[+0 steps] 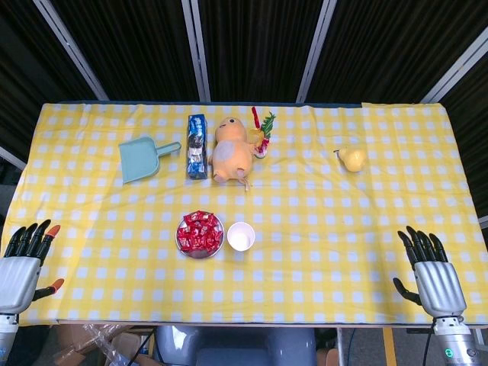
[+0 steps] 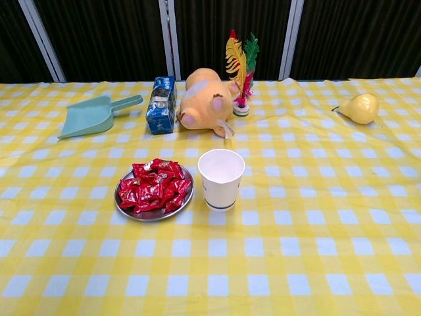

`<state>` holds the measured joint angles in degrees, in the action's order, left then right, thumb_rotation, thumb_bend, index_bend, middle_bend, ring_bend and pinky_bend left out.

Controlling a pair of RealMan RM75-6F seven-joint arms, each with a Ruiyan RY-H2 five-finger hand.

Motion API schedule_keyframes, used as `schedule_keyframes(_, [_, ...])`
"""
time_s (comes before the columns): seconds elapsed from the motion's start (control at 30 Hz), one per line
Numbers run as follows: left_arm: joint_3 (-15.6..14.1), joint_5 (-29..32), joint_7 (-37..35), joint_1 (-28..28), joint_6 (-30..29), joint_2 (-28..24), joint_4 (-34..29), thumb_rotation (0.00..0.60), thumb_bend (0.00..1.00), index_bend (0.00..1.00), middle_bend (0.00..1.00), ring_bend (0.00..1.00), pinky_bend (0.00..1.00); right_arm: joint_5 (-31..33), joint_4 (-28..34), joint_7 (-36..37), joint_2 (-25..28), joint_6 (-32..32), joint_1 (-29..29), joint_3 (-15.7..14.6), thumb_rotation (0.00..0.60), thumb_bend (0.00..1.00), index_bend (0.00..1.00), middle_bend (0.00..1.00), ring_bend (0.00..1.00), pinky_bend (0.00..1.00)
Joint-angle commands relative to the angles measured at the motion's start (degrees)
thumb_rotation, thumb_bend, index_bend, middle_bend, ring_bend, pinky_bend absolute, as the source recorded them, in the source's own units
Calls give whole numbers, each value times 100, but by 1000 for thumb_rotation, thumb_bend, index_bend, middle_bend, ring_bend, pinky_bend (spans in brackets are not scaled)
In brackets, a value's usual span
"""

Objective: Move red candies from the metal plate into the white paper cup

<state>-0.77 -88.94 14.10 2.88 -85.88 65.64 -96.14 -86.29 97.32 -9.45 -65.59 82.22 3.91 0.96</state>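
Near the middle of the frame, one round metal plate (image 2: 153, 214) holds a heap of red wrapped candies (image 2: 154, 187). Just to its right stands one white paper cup (image 2: 221, 178), upright, nothing inside. The left hand (image 1: 21, 263) and the right hand (image 1: 431, 271) sit at the bottom corners, fingers wide, holding nothing.

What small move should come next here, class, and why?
Probably the left robot hand should reach toward the plate: both hands rest open at the table's near edge, the candies are still piled there, and the cup beside it looks empty.
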Motion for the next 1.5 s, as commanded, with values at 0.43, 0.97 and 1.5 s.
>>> schedule_keyframes(0.43, [-36,-58,-40,-25,-33,-34,-14,600,70,0,0,0,10,-18,27,-5,10,15,-13,-15,600,341,0,0,0,0])
schedule_keyframes(0.97, [90,105,639,437,692,-50,-592,600,71,0,0,0,66,37,44,122,45,-48,2,-6,600,341,0,0,0,0])
schedule_keyframes(1.5, [1262,2875,3768,2628,2520,1250,-1744,600,157,156,158,195,497,171,103,391,120,-212,60,28,600,341,0,0,0,0])
